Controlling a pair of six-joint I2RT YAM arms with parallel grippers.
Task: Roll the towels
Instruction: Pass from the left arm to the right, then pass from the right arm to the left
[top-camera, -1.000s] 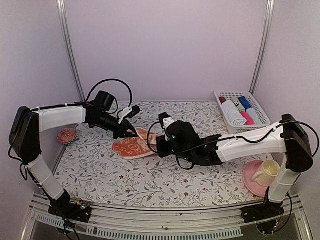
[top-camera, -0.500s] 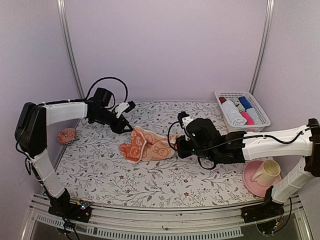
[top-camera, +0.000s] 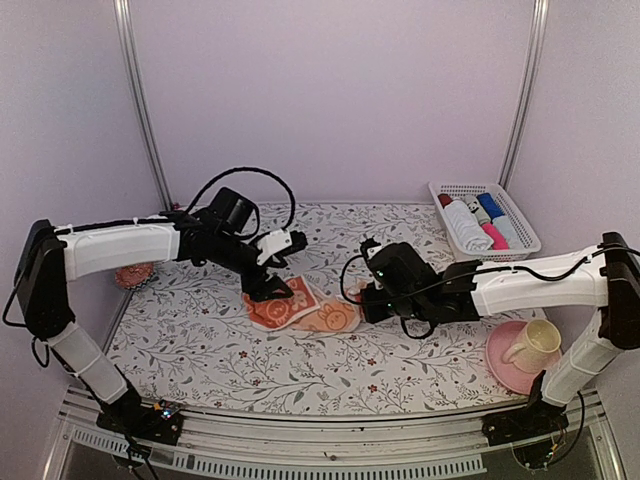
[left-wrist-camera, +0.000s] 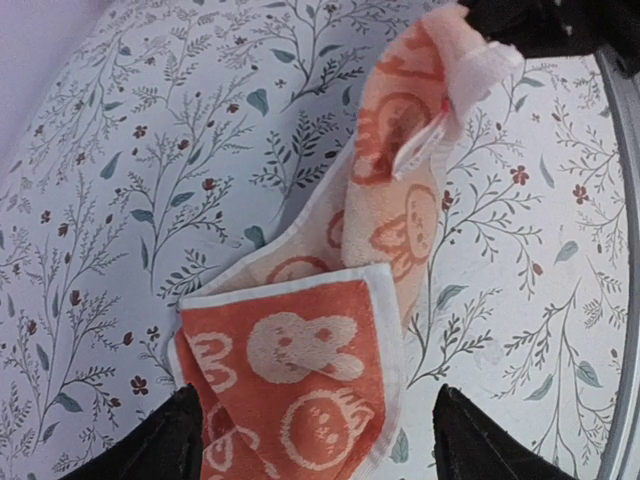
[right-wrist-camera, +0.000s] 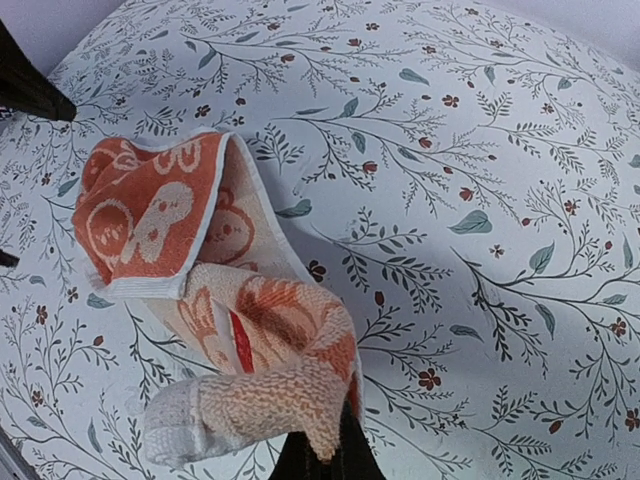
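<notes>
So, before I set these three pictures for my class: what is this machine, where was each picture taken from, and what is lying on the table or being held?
These are two robot arms bolted at the near edge of a table, each ending in a two-finger gripper. The wide picture looks down from above and behind them. The other two come from a small camera on each wrist.

On the flowered table lies an orange towel printed with cartoon faces, partly folded. The left gripper is open, above the towel's folded end. The right gripper is shut, pinching the opposite end.

At the far right is a white basket of rolled cloths. Nearer is a pink plate with a cup.
</notes>
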